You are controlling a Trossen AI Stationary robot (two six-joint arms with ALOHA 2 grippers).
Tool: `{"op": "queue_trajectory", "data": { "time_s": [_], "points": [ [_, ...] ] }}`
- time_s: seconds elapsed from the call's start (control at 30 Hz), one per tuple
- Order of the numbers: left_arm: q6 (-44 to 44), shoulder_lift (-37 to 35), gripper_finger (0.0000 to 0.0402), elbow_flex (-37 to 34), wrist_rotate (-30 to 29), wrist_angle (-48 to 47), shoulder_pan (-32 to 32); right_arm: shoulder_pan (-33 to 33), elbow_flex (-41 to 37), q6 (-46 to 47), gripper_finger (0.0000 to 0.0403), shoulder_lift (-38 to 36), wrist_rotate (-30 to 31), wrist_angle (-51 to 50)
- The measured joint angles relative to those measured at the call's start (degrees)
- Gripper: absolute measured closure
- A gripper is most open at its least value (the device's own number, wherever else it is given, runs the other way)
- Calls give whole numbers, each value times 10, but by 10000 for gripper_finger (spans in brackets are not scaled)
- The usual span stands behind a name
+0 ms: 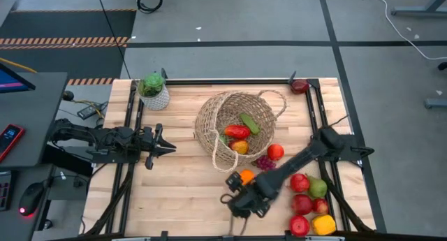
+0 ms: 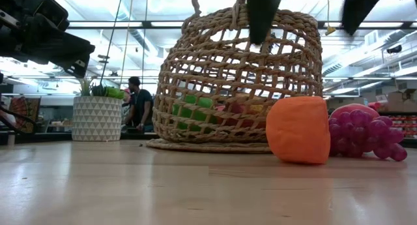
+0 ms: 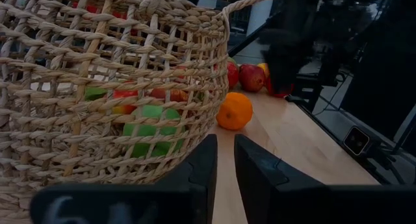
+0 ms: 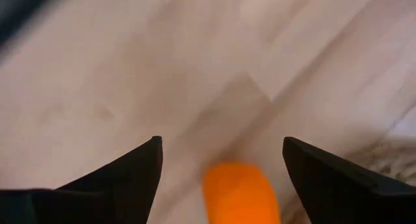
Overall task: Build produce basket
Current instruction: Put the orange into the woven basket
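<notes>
Basket (image 1: 234, 126) mid-table, standing upright, produce inside. Right gripper (image 4: 221, 162) over orange (image 1: 246, 176) beside grapes (image 1: 265, 162) — fingers wide, holding nothing. Left gripper (image 1: 162, 147) shut, parked left near potted plant (image 1: 153, 91).

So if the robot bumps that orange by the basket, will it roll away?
Probably not far. In the low view the orange looks blocky, with a flat bottom resting on the table, so it may slide rather than roll. Its matte skin should grip well. The right gripper, open above it, looks wide enough to straddle it.
</notes>
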Motion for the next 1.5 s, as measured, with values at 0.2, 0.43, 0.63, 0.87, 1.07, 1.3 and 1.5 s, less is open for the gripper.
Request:
{"op": "queue_trajectory", "data": {
  "time_s": [0.2, 0.43, 0.63, 0.87, 1.07, 1.3, 1.5],
  "points": [
    [0, 0, 338, 0, 0, 0, 0, -25, 53, -59, 83, 43, 5, -73],
    [0, 0, 344, 0, 0, 0, 0, -26, 60, -104, 57, 52, 11, -89],
    [0, 0, 343, 0, 0, 0, 0, -25, 60, -137, 39, 52, 10, -100],
    [0, 0, 339, 0, 0, 0, 0, -26, 52, -160, 39, 52, -3, -77],
    [0, 0, 346, 0, 0, 0, 0, -25, 31, -184, 39, 52, 0, -67],
    [0, 0, 341, 0, 0, 0, 0, -11, -17, -226, 39, 52, 27, -70],
    [0, 0, 340, 0, 0, 0, 0, -6, -29, -273, 39, 52, 87, -74]
  ]
}}
